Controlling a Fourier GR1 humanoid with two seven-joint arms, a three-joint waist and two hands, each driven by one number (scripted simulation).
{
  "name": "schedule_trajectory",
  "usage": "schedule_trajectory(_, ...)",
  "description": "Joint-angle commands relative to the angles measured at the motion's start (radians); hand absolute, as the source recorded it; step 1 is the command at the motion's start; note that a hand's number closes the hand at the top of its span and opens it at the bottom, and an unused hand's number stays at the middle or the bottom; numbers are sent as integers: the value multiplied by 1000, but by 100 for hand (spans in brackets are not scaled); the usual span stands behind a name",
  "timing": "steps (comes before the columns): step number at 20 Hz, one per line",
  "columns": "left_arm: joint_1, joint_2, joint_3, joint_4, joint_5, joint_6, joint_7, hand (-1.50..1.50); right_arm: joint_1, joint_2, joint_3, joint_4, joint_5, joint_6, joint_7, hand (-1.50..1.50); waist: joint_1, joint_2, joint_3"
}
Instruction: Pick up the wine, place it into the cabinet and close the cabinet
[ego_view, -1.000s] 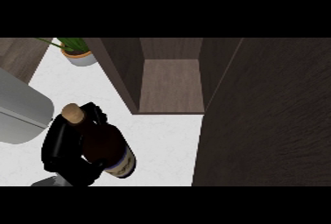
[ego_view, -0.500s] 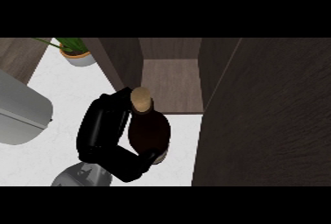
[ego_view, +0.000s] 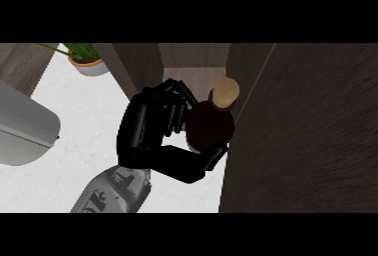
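Note:
My left hand (ego_view: 151, 132) is shut on the wine bottle (ego_view: 210, 125), a dark bottle with a tan cork top (ego_view: 225, 92). Fingers (ego_view: 171, 92) wrap its far side and the thumb (ego_view: 210, 157) its near side, hiding much of the body. The bottle stands at the mouth of the open cabinet (ego_view: 193, 56), whose brown inside shows just beyond it. It sits right against the dark open cabinet door (ego_view: 303, 130) on the right. My right hand does not show.
A grey rounded appliance (ego_view: 22, 130) sits on the white counter (ego_view: 81, 160) at the left. A potted plant (ego_view: 87, 62) stands at the back left beside the cabinet's left wall (ego_view: 133, 70).
My left hand has carried the bottle from the counter's lower left up and to the right, to the cabinet's opening beside the door.

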Motion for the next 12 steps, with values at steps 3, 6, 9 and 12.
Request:
schedule_trajectory(3,-90,0,-87,68,0,159,-8,150,24,6,12,-125,-85,-5,69,-150,-3,-1,0)
schedule_trajectory(6,-98,0,-63,195,24,116,-130,150,28,10,10,-120,-81,-2,54,-150,-7,1,-1)
schedule_trajectory(9,-130,0,-16,157,-16,122,-38,150,36,26,38,-111,-36,-1,42,-150,2,-1,0)
schedule_trajectory(12,-182,0,-95,206,50,223,-81,150,-21,-8,-32,-79,-100,-2,76,-150,-2,0,0)
